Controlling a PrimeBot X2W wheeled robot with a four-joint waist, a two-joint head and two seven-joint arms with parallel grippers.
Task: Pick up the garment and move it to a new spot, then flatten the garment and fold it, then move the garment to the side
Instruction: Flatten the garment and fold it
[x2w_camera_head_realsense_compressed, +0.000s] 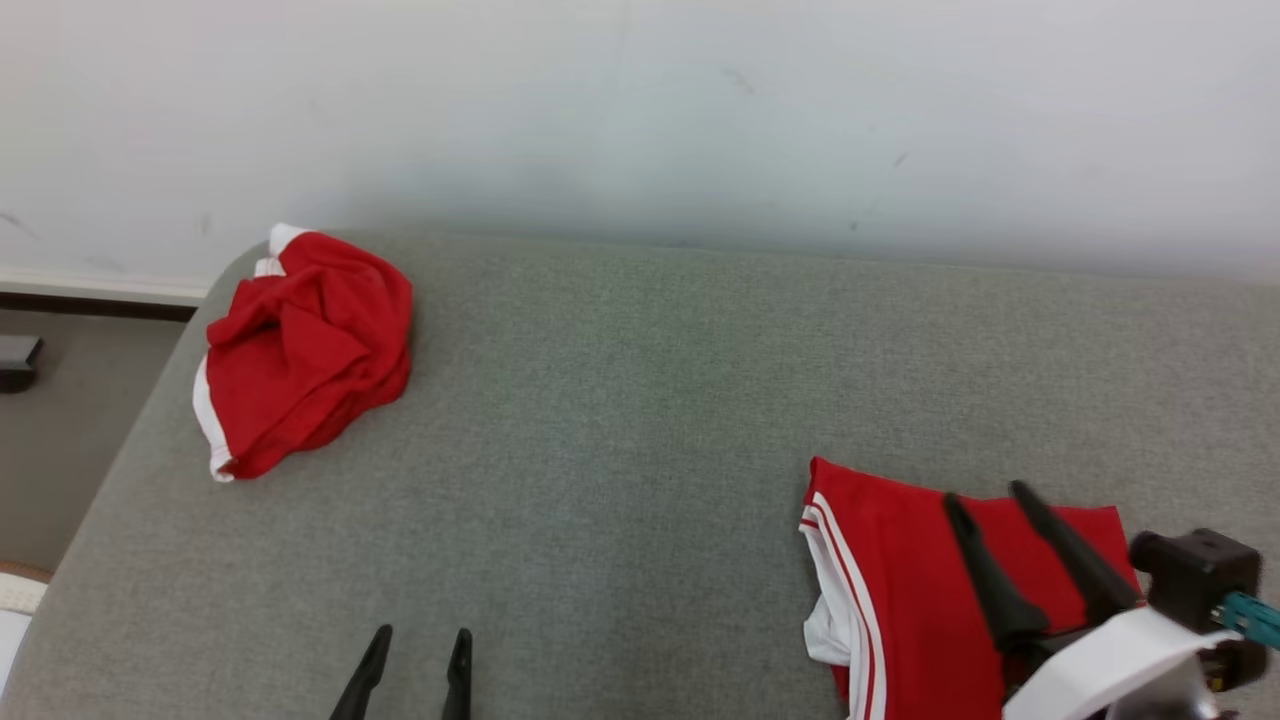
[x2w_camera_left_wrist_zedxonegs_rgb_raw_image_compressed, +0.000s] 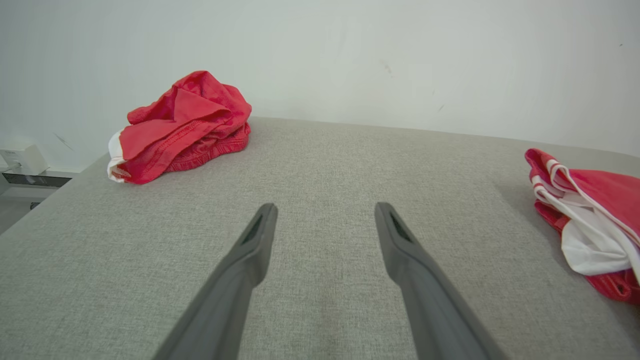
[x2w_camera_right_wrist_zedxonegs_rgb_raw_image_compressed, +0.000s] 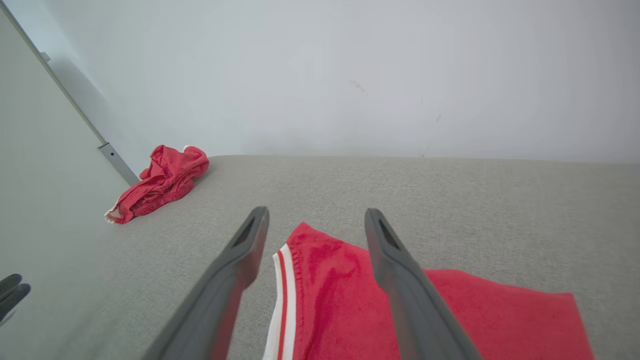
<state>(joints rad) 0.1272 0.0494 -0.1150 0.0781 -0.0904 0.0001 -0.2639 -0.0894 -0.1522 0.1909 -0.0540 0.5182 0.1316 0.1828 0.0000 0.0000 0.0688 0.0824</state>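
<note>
A folded red garment (x2w_camera_head_realsense_compressed: 900, 570) with white stripes lies flat at the right front of the grey padded surface (x2w_camera_head_realsense_compressed: 620, 420). My right gripper (x2w_camera_head_realsense_compressed: 984, 494) hovers just over it, open, with nothing between its fingers. In the right wrist view the folded garment (x2w_camera_right_wrist_zedxonegs_rgb_raw_image_compressed: 340, 295) lies below and between the spread fingers of that gripper (x2w_camera_right_wrist_zedxonegs_rgb_raw_image_compressed: 316, 213). My left gripper (x2w_camera_head_realsense_compressed: 423, 633) is open above bare fabric at the front centre, well left of the garment (x2w_camera_left_wrist_zedxonegs_rgb_raw_image_compressed: 600, 200); the left wrist view shows this gripper (x2w_camera_left_wrist_zedxonegs_rgb_raw_image_compressed: 325, 207) with both fingers spread.
A second red garment (x2w_camera_head_realsense_compressed: 305, 350) with white trim lies crumpled at the far left corner, near the pale wall (x2w_camera_head_realsense_compressed: 700, 120); it appears as a heap (x2w_camera_left_wrist_zedxonegs_rgb_raw_image_compressed: 185, 125) in the left wrist view. The surface's left edge drops to the floor (x2w_camera_head_realsense_compressed: 60, 450).
</note>
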